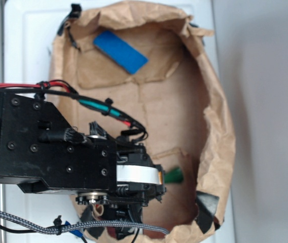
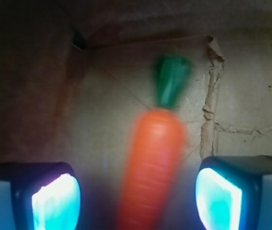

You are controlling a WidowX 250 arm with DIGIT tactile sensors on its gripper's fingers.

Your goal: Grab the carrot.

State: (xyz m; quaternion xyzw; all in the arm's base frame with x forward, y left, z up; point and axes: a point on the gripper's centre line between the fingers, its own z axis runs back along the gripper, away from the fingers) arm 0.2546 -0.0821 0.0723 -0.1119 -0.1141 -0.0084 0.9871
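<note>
The carrot lies on brown paper, orange body with its green top pointing away from me in the wrist view. It sits between my gripper's two fingers, with a gap on each side, so the jaws are open around it and not touching it. In the exterior view only the carrot's green top shows, poking out past the arm's black head, which hides the orange body and the fingers.
A flat blue block lies at the back of the brown paper bag, whose crumpled walls rise on all sides. Cables run over the arm. A white surface lies under the bag.
</note>
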